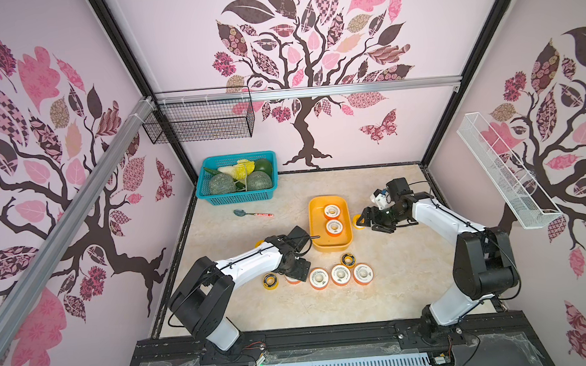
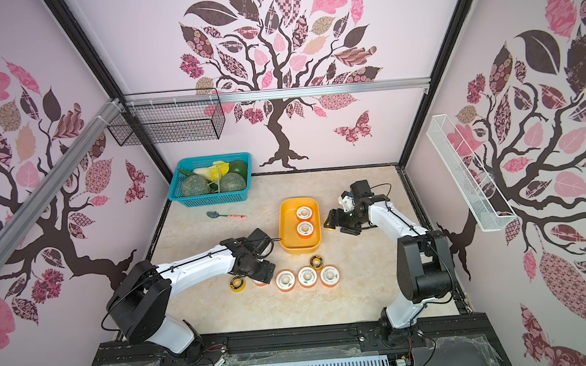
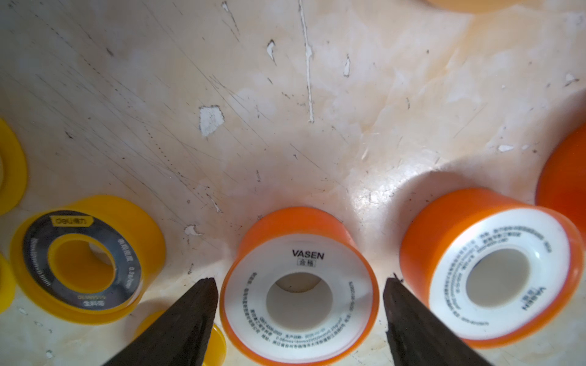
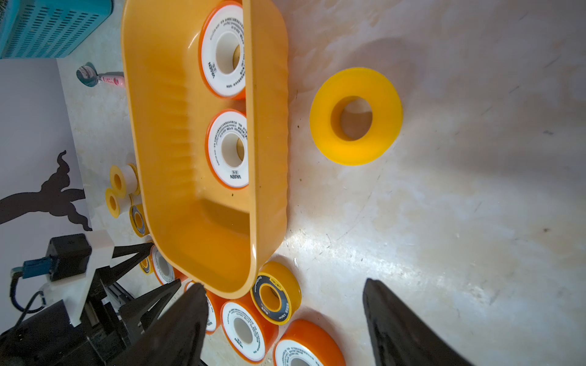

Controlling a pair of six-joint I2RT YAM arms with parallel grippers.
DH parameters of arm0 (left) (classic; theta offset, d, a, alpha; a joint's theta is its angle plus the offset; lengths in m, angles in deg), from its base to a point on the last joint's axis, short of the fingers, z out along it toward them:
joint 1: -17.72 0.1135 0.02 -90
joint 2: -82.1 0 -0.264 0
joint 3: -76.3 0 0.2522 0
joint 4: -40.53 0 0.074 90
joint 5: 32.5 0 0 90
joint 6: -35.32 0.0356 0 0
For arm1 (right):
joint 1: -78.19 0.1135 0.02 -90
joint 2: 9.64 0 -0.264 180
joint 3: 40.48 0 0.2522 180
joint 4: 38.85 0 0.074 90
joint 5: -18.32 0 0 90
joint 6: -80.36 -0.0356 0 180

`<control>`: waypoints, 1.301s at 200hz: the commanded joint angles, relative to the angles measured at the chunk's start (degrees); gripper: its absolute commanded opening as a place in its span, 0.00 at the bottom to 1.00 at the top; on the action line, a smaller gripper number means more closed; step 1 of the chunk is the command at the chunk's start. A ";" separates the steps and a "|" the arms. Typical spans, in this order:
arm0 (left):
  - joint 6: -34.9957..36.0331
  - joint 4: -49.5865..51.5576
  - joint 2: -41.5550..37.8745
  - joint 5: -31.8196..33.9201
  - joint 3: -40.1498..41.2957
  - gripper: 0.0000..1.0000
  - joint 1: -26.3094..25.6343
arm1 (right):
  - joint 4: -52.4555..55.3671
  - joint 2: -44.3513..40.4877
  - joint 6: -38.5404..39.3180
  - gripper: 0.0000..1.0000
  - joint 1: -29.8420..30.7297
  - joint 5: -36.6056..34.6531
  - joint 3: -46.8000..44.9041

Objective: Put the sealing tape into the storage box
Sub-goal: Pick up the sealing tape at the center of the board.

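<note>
Marbled tabletop [image 3: 285, 126], scuffed, otherwise sound. Nearest my station, the left gripper [image 3: 301, 280] stands with jaws spread either side of an orange-rimmed spool [image 3: 298, 253] lying flat. Slim gaps show on both sides, and I can confirm no contact. A black-faced spool [image 3: 82, 269] lies near it.

Further in, the storage box [image 1: 332, 245] holds two of the sealing tape spools [image 1: 331, 211]. Just beside its wall, a plain yellow spool [image 4: 355, 115] lies ahead of the right gripper [image 4: 283, 284], whose jaws are spread and empty.

Assessment: the spools look light, rigid and smooth-sided, so liable to slip. I would grip squarely across the outer rim.
</note>
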 commanded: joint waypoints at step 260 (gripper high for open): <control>-0.15 3.50 -4.97 5.66 -4.93 0.70 -0.14 | 0.79 9.66 0.88 0.47 3.05 3.03 9.53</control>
